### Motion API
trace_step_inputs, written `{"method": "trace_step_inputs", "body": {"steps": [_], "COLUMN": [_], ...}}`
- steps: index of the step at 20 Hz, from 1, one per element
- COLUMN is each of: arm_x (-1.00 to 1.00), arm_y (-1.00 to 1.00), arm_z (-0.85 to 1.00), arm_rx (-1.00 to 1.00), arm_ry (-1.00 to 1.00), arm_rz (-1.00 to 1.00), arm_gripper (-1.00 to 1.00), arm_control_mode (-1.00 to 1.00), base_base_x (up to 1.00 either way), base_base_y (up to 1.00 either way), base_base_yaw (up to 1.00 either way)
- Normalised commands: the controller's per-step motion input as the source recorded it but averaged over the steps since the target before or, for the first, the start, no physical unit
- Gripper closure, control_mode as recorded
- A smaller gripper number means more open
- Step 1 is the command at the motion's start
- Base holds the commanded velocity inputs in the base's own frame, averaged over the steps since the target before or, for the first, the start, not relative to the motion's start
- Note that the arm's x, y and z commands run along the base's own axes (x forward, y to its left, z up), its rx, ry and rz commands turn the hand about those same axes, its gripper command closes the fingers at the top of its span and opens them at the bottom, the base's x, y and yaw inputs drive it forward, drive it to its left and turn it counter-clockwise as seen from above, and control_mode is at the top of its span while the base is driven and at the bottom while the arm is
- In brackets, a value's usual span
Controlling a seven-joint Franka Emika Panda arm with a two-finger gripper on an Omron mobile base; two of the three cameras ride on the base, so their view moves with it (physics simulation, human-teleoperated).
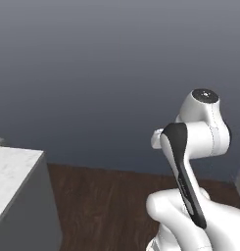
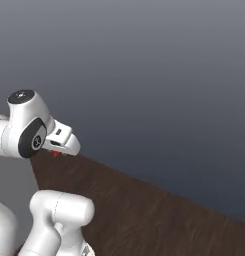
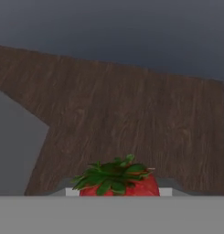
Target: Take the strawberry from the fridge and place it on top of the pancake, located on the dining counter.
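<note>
Fingers [image 3: 119, 192] pinching strawberry [image 3: 119, 183] over wood floor [image 3: 131, 119]; fingertips hidden, berry bottom cut off. Counter [image 1: 13, 171] corner at left.

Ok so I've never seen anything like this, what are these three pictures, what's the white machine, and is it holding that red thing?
The white machine is a robot arm on a base that can drive, in a computer-rendered kitchen. Two pictures come from cameras on the base, one behind the arm on its left and one on its right. The third comes from a camera on the hand, looking along the gripper. That one shows a strawberry with green leaves right at the gripper, so it appears to be held. In the right base view it is a small red speck under the gripper. Below is a dark wooden floor, and a white marble counter corner shows at the left.
</note>
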Motion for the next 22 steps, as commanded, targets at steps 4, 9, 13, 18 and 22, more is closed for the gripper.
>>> {"method": "trace_step_inputs", "body": {"steps": [4,9,13,18,22], "arm_x": [0.0,0.0,0.0,0.0,0.0], "arm_y": [0.0,0.0,0.0,0.0,0.0], "arm_z": [0.0,0.0,0.0,0.0,0.0], "arm_rx": [0.0,0.0,0.0,0.0,0.0], "arm_ry": [0.0,0.0,0.0,0.0,0.0], "arm_rz": [0.0,0.0,0.0,0.0,0.0], "arm_gripper": [1.0,1.0,1.0,1.0,1.0], "arm_control_mode": [1.0,1.0,1.0,1.0,1.0], "base_base_x": [1.0,1.0,1.0,0.91,0.83], "base_base_y": [0.01,-0.12,-0.42,-0.71,-0.79], "base_base_yaw": [0.6,0.61,0.64,0.61,0.58]}}
